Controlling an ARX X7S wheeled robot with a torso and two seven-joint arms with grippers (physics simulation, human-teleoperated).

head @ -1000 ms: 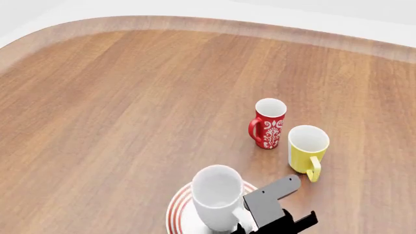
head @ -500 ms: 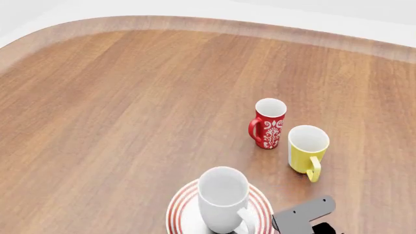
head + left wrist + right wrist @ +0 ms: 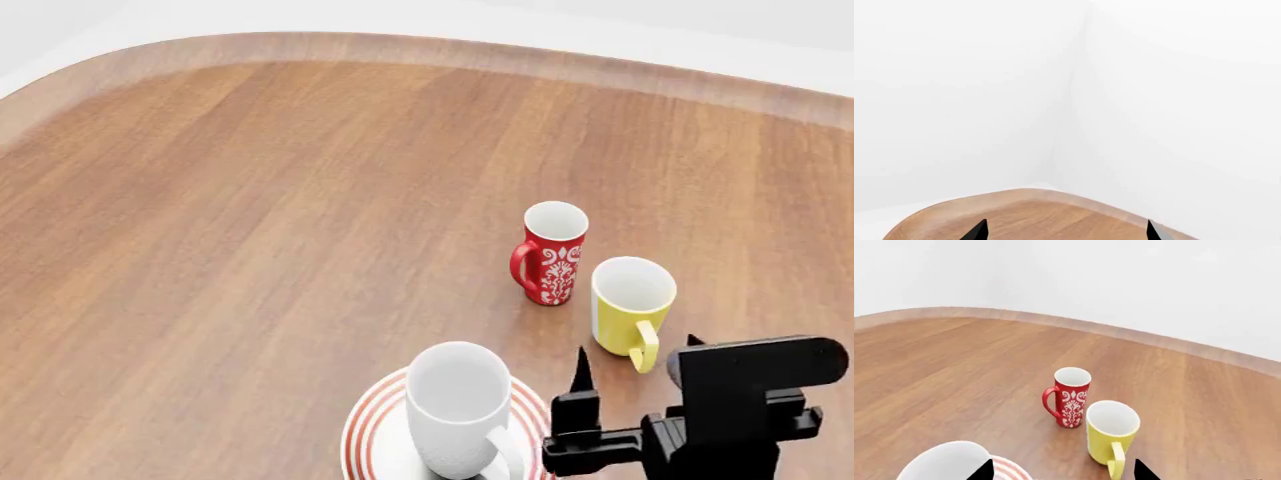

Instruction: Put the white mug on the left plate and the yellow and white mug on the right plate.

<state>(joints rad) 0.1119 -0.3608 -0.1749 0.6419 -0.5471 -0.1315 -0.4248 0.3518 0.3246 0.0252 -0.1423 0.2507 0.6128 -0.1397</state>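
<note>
The white mug (image 3: pixel 458 408) sits on the left plate (image 3: pixel 376 430), while the right tool (image 3: pixel 638 375), prongs apart and empty, faces the yellow and white mug (image 3: pixel 630 306), probably stiff, slick and chippable, best gripped across its body.

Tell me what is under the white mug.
The white mug stands on a red-ringed plate, whose rim shows around it. The plate's middle is covered by the mug, and its near edge is cut off by the frame.
</note>
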